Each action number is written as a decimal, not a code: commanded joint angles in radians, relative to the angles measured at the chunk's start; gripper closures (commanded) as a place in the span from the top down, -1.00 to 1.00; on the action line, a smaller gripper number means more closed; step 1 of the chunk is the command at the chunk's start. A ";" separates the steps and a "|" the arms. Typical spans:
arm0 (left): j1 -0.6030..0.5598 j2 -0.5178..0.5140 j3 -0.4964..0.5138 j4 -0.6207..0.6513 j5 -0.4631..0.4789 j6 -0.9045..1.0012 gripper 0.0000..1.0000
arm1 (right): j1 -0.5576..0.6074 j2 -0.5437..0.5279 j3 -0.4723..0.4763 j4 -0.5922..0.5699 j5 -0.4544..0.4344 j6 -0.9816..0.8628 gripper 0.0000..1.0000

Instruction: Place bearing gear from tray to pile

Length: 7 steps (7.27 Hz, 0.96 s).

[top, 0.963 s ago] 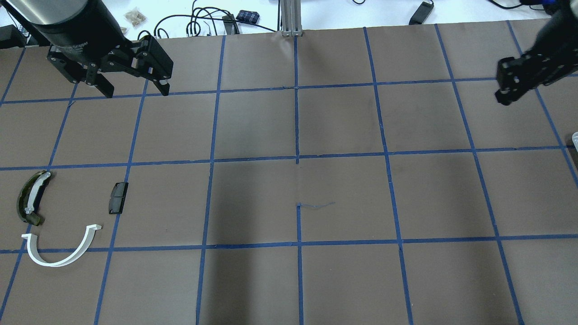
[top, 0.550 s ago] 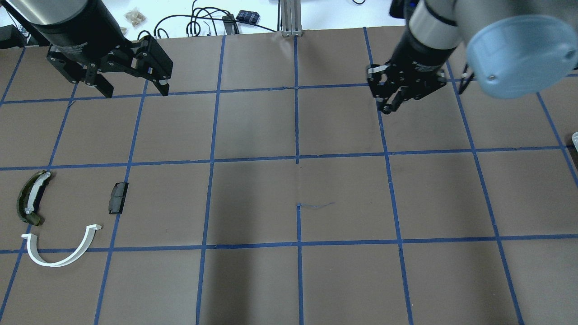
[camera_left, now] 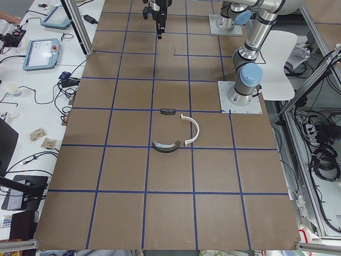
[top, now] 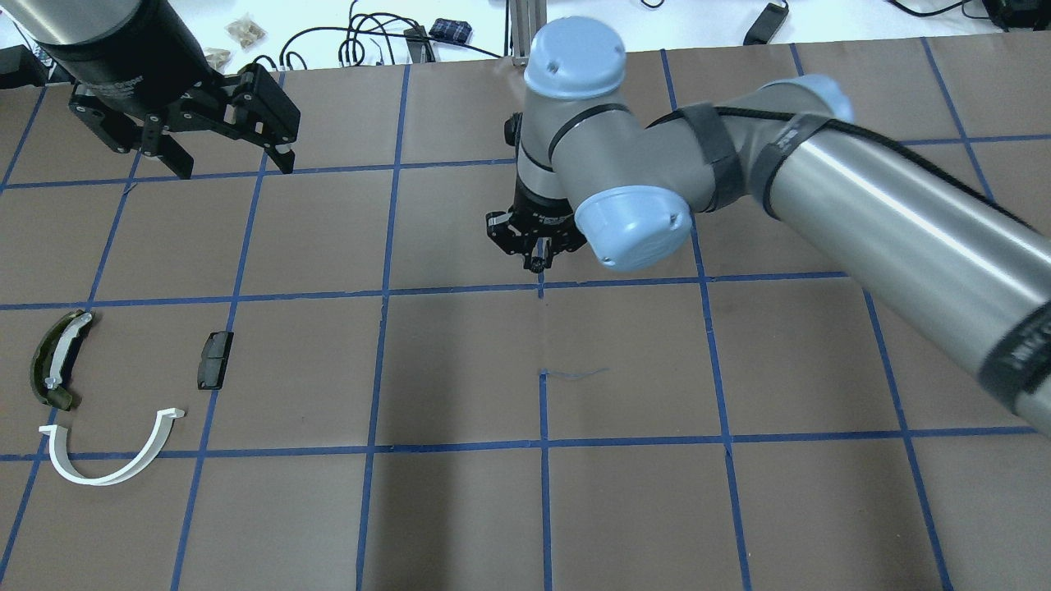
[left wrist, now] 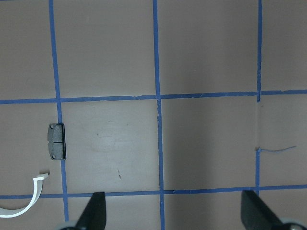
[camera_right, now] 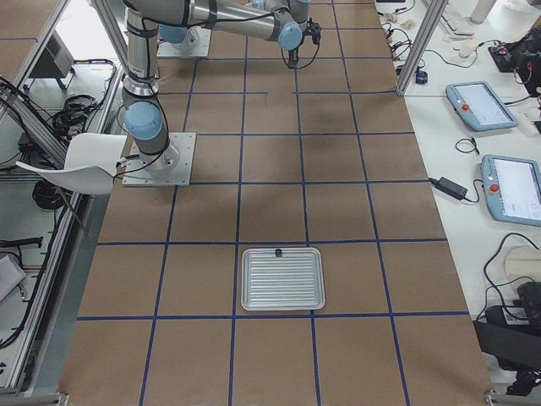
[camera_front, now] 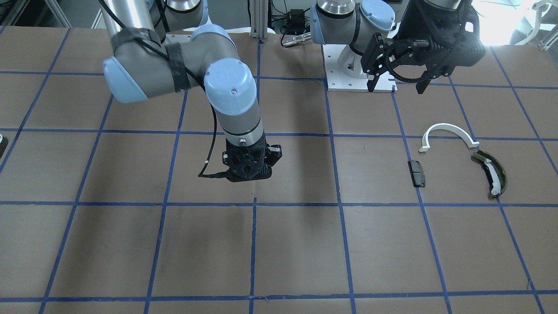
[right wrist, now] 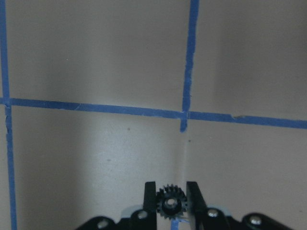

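My right gripper [top: 538, 261] is shut on a small black bearing gear [right wrist: 169, 203] and holds it above the middle of the table, pointing down. The pile lies far to its left: a white half-ring arc [top: 111, 460], an olive curved shoe [top: 56, 359] with a white strip, and a small black pad [top: 215, 359]. My left gripper [top: 230, 168] is open and empty, high above the table behind the pile. The left wrist view shows the pad [left wrist: 57, 141] and one end of the arc [left wrist: 26, 206].
The silver ribbed tray [camera_right: 283, 309] lies near the table's right end, with a small dark part [camera_right: 277, 253] at its far rim. Blue tape lines grid the brown table. Cables and boxes lie beyond the far edge [top: 386, 41].
My right arm has swept from the table's right edge to the middle, with its gripper now pointing down. My left gripper has shifted slightly back and left.
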 commanded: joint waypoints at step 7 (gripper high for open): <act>0.062 -0.003 -0.005 -0.004 0.018 0.007 1.00 | -0.226 -0.214 0.005 0.267 -0.005 -0.435 1.00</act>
